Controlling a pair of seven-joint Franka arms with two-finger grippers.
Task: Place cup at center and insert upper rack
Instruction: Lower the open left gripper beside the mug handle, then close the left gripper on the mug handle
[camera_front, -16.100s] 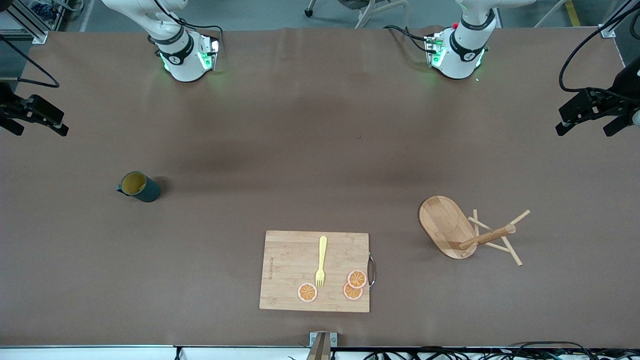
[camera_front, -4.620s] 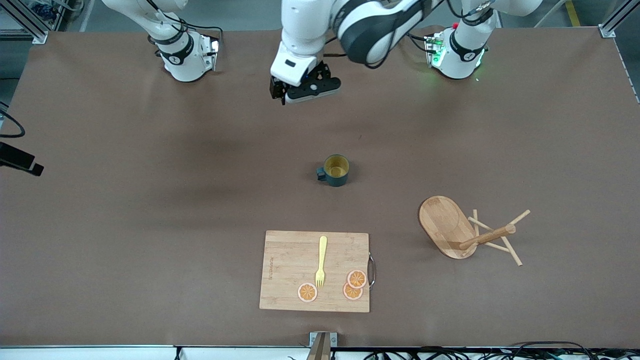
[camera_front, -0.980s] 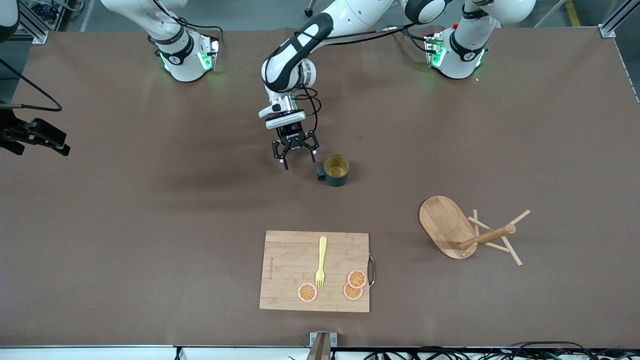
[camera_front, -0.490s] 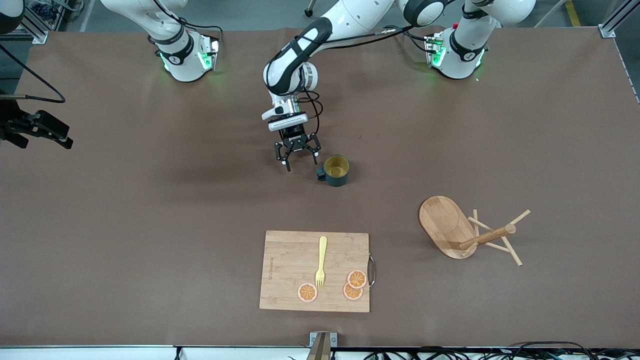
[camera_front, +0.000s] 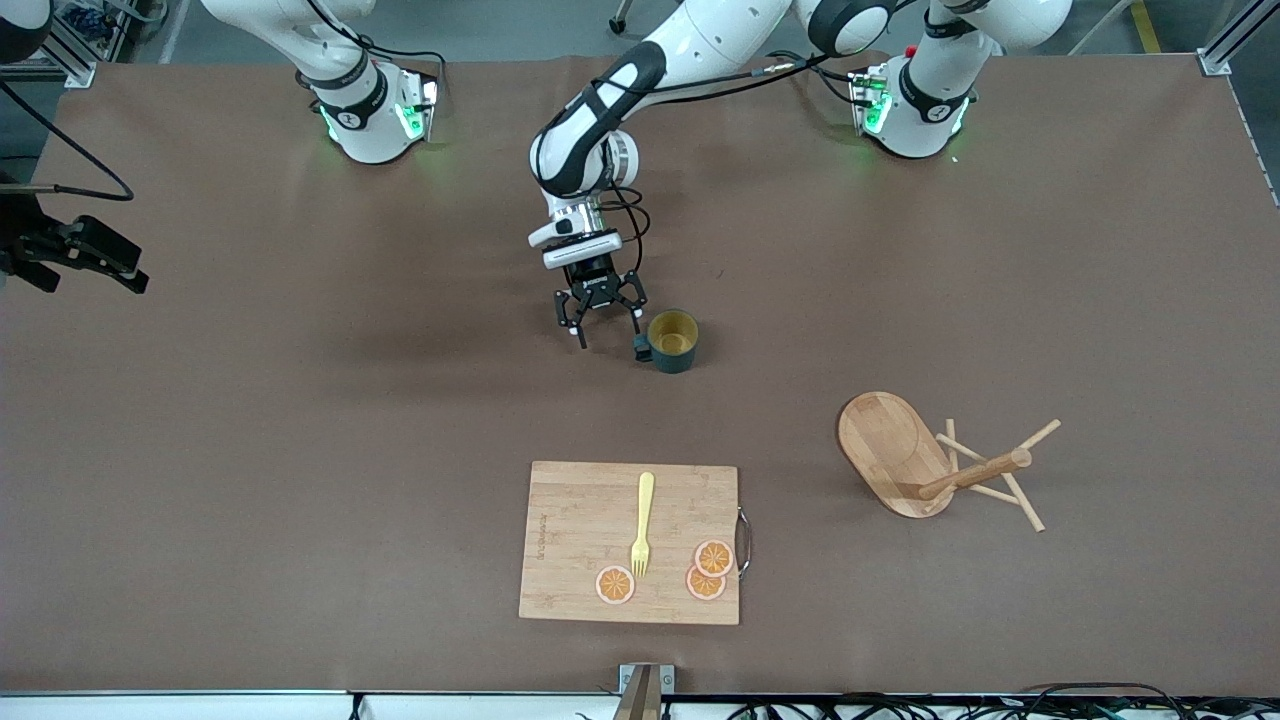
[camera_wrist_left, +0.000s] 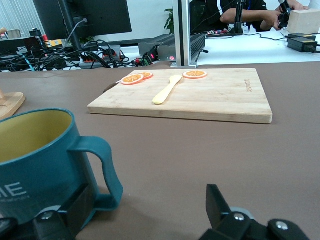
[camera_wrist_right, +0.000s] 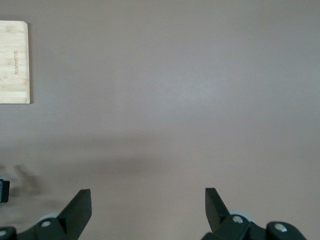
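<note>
Nearest the front camera lies the cutting board (camera_front: 629, 543) with a yellow fork (camera_front: 642, 524) and orange slices (camera_front: 712, 569) on it. Farther back, toward the left arm's end of the bench (camera_front: 300, 500), the upper rack (camera_front: 925, 463) stands upright on its base. At the bench's middle the cup (camera_front: 672, 340) stands upright. The left pincer (camera_front: 610, 332) is low beside it, spread, one finger by the handle. The right pincer (camera_wrist_right: 148, 205) waits at the right arm's end, spread and empty.
</note>
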